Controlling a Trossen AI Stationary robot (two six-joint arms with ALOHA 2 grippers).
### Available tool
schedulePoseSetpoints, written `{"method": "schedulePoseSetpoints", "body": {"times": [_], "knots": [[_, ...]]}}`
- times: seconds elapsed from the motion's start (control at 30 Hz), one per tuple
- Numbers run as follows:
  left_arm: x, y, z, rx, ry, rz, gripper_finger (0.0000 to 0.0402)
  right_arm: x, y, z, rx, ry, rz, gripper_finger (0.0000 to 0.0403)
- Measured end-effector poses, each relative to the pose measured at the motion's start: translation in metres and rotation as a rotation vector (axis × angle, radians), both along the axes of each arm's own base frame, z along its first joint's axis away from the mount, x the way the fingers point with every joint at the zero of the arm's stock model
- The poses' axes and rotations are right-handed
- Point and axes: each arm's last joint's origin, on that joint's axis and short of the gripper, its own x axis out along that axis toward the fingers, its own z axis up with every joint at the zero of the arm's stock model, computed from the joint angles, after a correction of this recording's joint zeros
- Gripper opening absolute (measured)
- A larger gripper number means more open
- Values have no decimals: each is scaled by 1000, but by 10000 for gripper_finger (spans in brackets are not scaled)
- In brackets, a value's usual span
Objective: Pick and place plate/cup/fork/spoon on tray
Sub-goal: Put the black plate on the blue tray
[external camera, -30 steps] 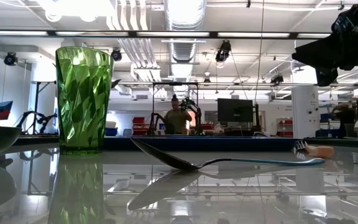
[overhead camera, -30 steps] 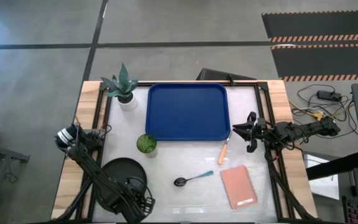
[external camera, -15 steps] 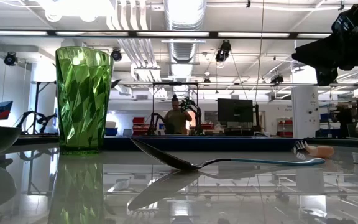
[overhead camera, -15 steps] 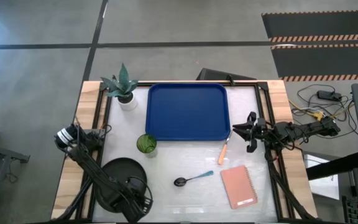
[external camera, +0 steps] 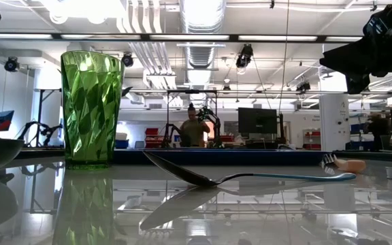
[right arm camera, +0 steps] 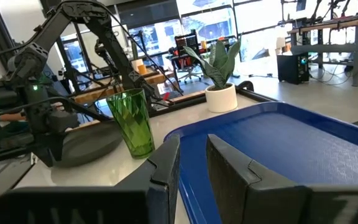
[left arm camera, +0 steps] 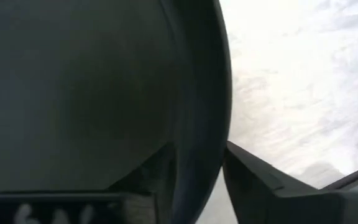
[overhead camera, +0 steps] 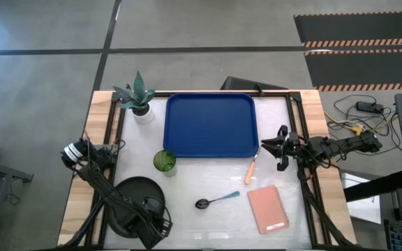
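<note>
The black plate (overhead camera: 132, 199) lies flat on the table at the near left. My left gripper (overhead camera: 152, 222) points down over its near right rim (left arm camera: 197, 112) and is open, one finger inside the rim and one outside. Whether the fingers touch the rim I cannot tell. The green cup (overhead camera: 164, 162) stands upright beside the blue tray (overhead camera: 211, 125). The blue-handled spoon (overhead camera: 215, 201) and the orange-handled fork (overhead camera: 251, 169) lie on the table. My right gripper (overhead camera: 276, 148) waits level at the right edge, narrowly open with nothing in it.
A potted plant (overhead camera: 139, 101) stands at the far left corner, and a pink notebook (overhead camera: 268, 209) lies near the front right. Bare tabletop runs between the plate, the spoon and the tray's near edge. A person stands in the room far behind the table.
My left gripper has come down toward the plate's near right rim; in the low view its dark bulk now shows at the upper left corner. The plate, cup, spoon and fork have stayed where they were.
</note>
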Motion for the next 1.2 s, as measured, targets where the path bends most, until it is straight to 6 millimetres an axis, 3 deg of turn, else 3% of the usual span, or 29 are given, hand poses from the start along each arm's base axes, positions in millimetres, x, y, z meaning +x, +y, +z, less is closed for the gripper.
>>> {"method": "schedulePoseSetpoints", "body": {"times": [0.3, 0.6, 0.73, 0.97, 1.2], "knots": [[0, 1, -5, -14, -23, 10, 11, 0, 0, 0, -1, 0, 0, 68], [1, -1, 4, -27, -41, -17, 7, 0, 0, 0, -1, 0, 0, 68], [5, -5, 17, -11, -84, -90, 5, 0, 0, 0, -1, 0, 0, 68], [13, -19, 49, 35, -214, -416, 2, 0, 0, 0, -8, 1, 0, 68], [20, -27, 83, -8, -316, -441, 0, 0, 0, 0, -10, 1, 0, 68]]}}
